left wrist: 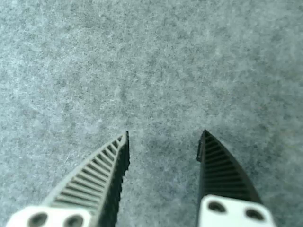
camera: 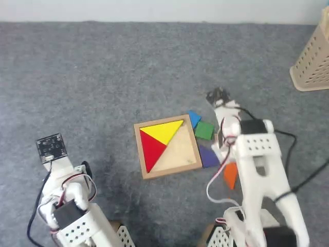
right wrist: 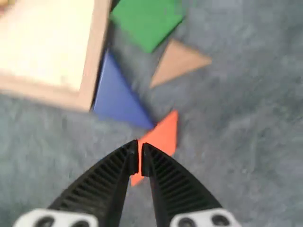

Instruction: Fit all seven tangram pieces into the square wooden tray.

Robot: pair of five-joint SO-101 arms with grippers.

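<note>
Parallelogram (right wrist: 163,134), orange, beneath right end effector (right wrist: 140,144)

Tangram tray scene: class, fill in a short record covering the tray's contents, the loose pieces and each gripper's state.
Tray: wooden tray holds yellow triangle and red triangle; roughly half unfilled.
Loose beside tray: light blue piece, green square, dark blue triangle, orange parallelogram, tan triangle.
Left gripper: open, over grey carpet.
Right gripper: shut, above orange parallelogram.
</note>
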